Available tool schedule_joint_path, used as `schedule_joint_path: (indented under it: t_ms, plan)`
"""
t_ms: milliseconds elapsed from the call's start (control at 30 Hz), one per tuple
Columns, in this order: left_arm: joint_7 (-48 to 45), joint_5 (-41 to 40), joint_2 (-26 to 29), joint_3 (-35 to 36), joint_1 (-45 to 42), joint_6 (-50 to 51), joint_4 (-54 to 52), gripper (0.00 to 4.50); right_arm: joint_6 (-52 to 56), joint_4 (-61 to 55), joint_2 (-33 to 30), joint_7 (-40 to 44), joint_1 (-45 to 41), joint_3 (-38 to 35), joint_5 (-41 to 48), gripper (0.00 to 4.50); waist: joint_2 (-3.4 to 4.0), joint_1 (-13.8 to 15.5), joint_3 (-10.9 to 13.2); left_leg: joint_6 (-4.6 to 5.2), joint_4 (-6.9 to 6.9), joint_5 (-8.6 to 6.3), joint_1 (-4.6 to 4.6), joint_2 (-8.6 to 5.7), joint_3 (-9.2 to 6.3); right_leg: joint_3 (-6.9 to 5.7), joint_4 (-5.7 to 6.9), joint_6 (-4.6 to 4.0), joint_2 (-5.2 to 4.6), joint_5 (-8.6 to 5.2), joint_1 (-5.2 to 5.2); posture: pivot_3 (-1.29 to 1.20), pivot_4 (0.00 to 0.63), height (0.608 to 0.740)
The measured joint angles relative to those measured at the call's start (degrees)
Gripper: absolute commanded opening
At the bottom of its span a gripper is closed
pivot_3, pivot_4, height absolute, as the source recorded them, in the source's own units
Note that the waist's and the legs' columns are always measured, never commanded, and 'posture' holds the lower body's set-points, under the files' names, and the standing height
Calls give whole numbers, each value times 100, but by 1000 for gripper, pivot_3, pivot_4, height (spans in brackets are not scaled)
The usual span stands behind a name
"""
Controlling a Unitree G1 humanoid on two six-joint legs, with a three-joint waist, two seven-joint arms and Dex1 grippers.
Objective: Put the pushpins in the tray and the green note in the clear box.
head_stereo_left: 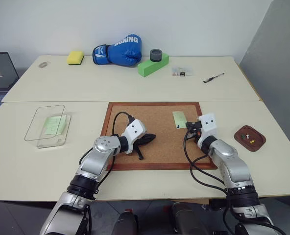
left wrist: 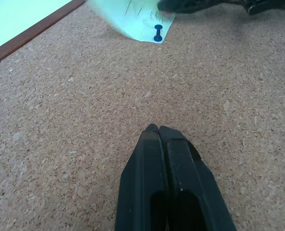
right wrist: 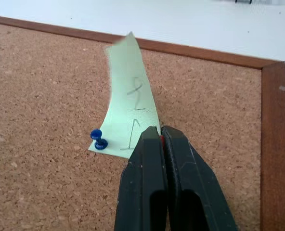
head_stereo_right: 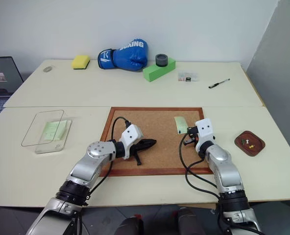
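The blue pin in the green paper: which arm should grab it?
Probably the right: the right gripper is shut at the green note's corner beside the blue pin. The left gripper sits nearer the robot on the corkboard.

Table (head_stereo_left: 135, 93) w/ corkboard (head_stereo_left: 155, 147), clear box (head_stereo_left: 47, 126), tray (head_stereo_left: 249, 138), pen (head_stereo_left: 213, 78), boxing glove (head_stereo_left: 119, 50), sponge (head_stereo_left: 75, 58).

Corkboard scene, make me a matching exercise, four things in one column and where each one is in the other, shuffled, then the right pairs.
Things:
1. blue pushpin
2. green note
3. tray
4. clear box

Places:
A. on the table at the robot's left, a green slip inside
B. on the table at the robot's right, pushpins in it
C. stuck through the note's corner into the corkboard
D. on the corkboard, at the tips of the right gripper

Pairs: 1-C, 2-D, 3-B, 4-A
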Motion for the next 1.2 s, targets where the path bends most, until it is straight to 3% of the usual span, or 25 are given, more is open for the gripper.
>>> schedule_joint_path:
  t_ms: [400, 767, 933, 1133, 1167, 1200]
  plan:
    - [4, 2, 0, -1, 4, 0, -3, 0, 321, -667, -60, -36, -88, -115, 199, 18, 0, 1, 0, 0, -1, 0, 0, 0, -1, 0, 0, -1, 0, 0, 0, 0, 150, 740]
    - [4, 1, 21, 3, 31, -1, -31, 0, 824, -1754, -1614, 97, 1406, -1286, 89, 18, -1, 12, -1, 0, -24, 0, 8, -3, 0, 3, -8, -4, -2, -2, 0, 0, 150, 740]
    - [17, 4, 37, 5, 10, -5, 15, 0, 819, -1605, -2038, -39, 1754, -1470, -309, 18, -3, -1, -1, 0, -23, 1, 15, -3, 3, 6, -13, -6, -2, -4, 1, 0, 150, 740]
    - [-18, 4, 37, 1, -3, -15, 24, 0, 761, -1071, -2096, -153, 1901, -1633, -494, 18, -3, 1, -1, 0, -23, 1, 14, -4, 4, 7, -13, -5, -2, -4, 1, 0, 150, 740]
    - [-18, 4, 37, 0, -6, -16, 28, 0, 736, -1020, -2097, -153, 1901, -1637, -496, 446, -3, 1, -1, 0, -23, 1, 13, -4, 4, 7, -13, -5, -2, -4, 1, 0, 150, 740]
    - [-18, 4, 37, 0, -9, -17, 32, 0, 721, -981, -2097, -153, 1901, -1639, -495, 519, -3, 2, -1, 0, -24, 1, 14, -4, 4, 7, -13, -5, -2, -4, 1, 0, 150, 740]
